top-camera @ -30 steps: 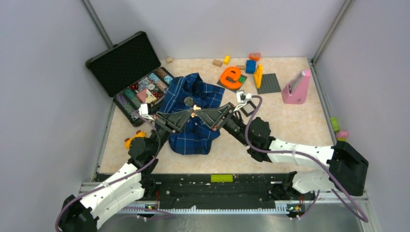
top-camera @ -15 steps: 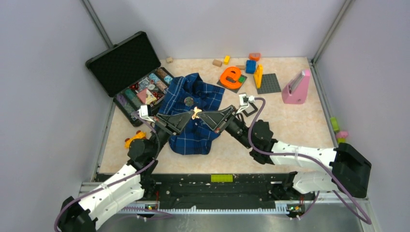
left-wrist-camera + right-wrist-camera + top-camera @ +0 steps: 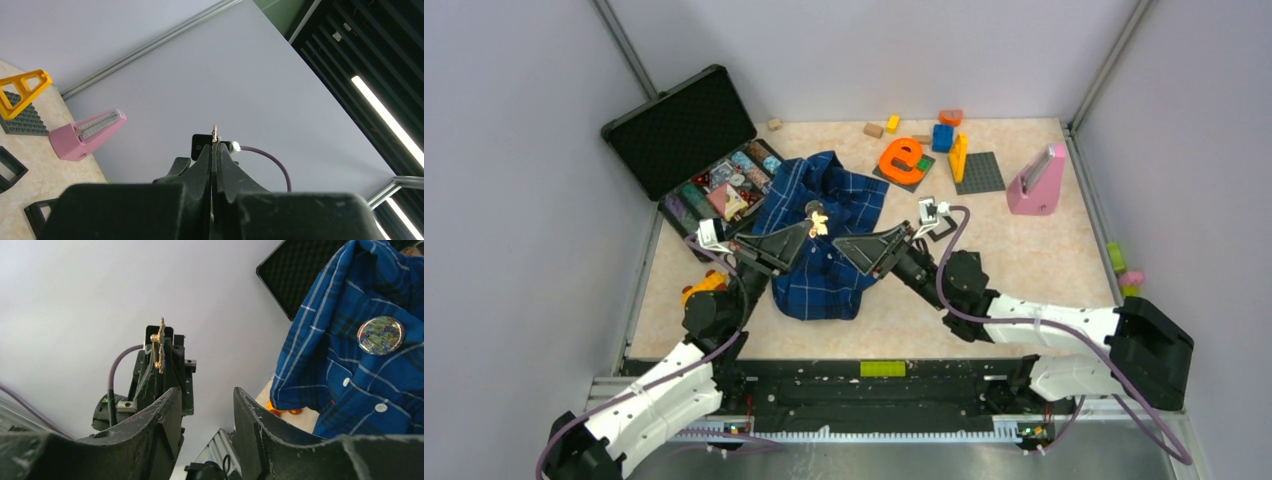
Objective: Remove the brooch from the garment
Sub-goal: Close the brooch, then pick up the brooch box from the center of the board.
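The dark blue plaid shirt [image 3: 824, 275] lies crumpled on the table's middle and also shows in the right wrist view [image 3: 350, 385]. The round multicoloured brooch [image 3: 811, 207] sits on its upper part, and the right wrist view [image 3: 380, 335] shows it flat against the cloth. My left gripper [image 3: 813, 226] is shut on a small golden pin-like piece [image 3: 820, 221], held over the shirt just below the brooch. The piece sticks out beyond my fingertips [image 3: 214, 134] and also shows in the right wrist view [image 3: 160, 345]. My right gripper [image 3: 840, 245] is open and empty above the shirt, apart from the left one.
An open black case [image 3: 682, 130] with trinkets stands at the back left. An orange letter e [image 3: 902, 158], a grey baseplate [image 3: 979, 172], coloured blocks and a pink wedge [image 3: 1036, 182] are at the back right. Black square frames [image 3: 936, 225] lie by the right arm.
The two gripper tips met at the golden piece before. Now the right jaws have opened and drawn back, and the left gripper has moved up and left with the piece.
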Controlling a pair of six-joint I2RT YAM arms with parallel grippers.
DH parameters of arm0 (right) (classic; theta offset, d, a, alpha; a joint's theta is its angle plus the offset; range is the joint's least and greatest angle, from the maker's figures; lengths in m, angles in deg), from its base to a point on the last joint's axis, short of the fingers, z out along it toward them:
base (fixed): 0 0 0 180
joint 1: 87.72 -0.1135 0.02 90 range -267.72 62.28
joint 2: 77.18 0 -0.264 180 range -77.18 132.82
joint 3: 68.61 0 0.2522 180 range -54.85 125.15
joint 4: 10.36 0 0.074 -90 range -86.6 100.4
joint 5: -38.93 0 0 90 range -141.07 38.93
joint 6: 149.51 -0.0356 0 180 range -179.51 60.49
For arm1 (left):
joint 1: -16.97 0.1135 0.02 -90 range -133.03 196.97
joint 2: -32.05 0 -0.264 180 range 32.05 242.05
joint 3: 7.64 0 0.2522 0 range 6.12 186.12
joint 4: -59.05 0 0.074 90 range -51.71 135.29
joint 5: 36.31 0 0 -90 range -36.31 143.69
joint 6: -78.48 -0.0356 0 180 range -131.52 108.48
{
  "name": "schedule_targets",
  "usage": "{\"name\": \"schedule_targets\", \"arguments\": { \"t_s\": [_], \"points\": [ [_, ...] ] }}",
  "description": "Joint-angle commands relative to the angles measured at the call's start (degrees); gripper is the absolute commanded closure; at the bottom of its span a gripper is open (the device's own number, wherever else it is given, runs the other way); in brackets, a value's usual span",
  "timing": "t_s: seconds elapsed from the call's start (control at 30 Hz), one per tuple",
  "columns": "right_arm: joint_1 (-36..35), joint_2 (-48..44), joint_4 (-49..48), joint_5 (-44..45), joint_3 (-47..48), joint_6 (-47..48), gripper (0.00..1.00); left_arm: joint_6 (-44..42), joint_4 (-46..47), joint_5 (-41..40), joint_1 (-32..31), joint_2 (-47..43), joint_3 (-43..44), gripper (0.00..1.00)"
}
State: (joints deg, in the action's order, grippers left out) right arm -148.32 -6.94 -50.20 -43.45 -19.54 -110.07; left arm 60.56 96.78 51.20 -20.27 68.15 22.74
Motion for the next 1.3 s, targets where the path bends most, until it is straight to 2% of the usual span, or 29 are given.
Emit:
{"name": "schedule_targets", "arguments": {
  "t_s": [0.0,0.07,0.27,0.5,0.6,0.7,0.83,1.0,1.17,1.27],
  "points": [
    [0.04,-3.94,-1.97,-0.46,-1.18,3.59,0.55,0.65,1.94,-1.03,0.1,-0.72,1.14,1.0],
    [0.01,-4.55,-2.24,-0.95,-1.38,5.0,0.55,1.21,1.63,-0.99,0.12,-0.73,1.13,1.0],
    [-0.02,-3.28,0.98,-5.7,2.86,9.03,0.63,4.53,-1.78,-0.05,0.08,-0.05,2.63,1.0],
    [0.01,-1.03,-0.6,-5.79,4.68,8.56,0.71,14.71,-15.77,0.01,0.13,0.74,6.77,1.0],
    [0.01,-2.15,0.37,-3.32,3.8,8.1,0.76,21.44,-22.86,0.21,0.18,1.21,8.49,1.0],
    [0.04,-4.08,-1.7,0.02,0.84,7.32,0.76,25.92,-28.08,3.75,0.41,3.25,10.71,1.0],
    [0.03,-7.81,0.32,7.03,-2.04,4.77,0.73,31.22,-29.83,7.94,0.5,6.12,12.02,1.0],
    [0.0,-14.33,2.93,16.84,-6.74,2.89,0.59,32.52,-31.71,7.3,0.54,6.97,12.36,1.0],
    [0.05,-19.11,19.64,23.94,-4.21,1.52,0.53,31.88,-31.91,7.35,0.53,8.39,12.73,1.0],
    [0.95,-22.67,35.3,29.47,-1.68,1.85,0.35,31.05,-32.66,7.3,0.58,8.97,12.65,1.0]
  ]
}}
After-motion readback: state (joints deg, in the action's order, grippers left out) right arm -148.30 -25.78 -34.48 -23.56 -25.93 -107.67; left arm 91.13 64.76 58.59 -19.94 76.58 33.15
